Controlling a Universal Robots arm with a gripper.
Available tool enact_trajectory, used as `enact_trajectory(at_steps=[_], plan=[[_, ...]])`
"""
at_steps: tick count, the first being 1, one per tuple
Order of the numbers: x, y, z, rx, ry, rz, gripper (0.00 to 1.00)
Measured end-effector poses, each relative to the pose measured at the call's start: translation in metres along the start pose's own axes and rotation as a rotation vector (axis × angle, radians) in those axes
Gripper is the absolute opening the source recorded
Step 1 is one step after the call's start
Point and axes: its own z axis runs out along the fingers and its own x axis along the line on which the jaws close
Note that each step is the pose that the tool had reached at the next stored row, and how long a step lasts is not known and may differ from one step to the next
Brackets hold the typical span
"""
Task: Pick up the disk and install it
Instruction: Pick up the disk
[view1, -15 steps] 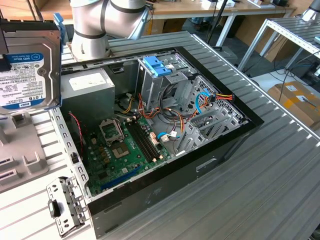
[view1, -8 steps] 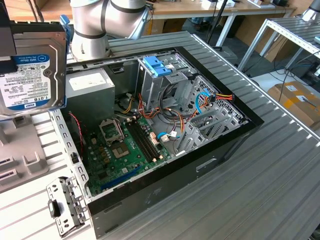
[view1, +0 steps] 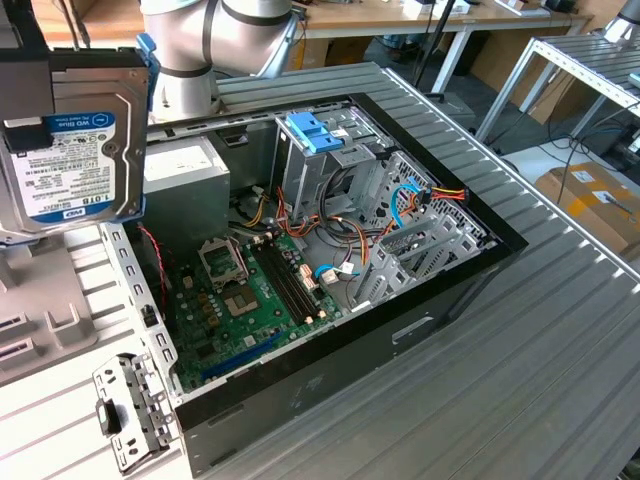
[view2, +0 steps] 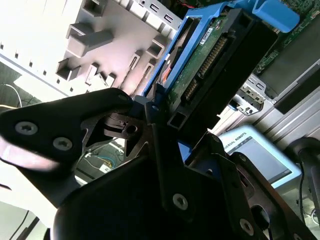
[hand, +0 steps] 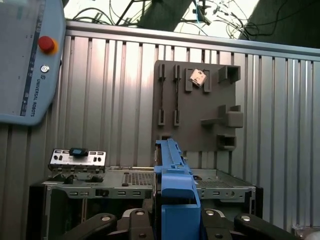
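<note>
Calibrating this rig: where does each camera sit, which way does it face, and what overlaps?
Exterior view: off the arm, looking down into the computer case; the arm stands behind it, the disk near the lens.
First wrist view: behind the tool, facing along the disk's blue edge toward the grey fixture board.
Second wrist view: beside the tool, facing the disk's connector end.
Shared: both wrist views show the tool shut on the disk.

arm (view1: 180, 45): silver-grey tubes, rounded joints | fingers (view2: 167, 165): black links, silver screw heads
</note>
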Motion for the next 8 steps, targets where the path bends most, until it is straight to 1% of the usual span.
enact_trajectory(at_steps=[8], plan=[[0.0041, -0.0061, -0.0007, 0.0000, 0.0001, 0.000, 0.36]])
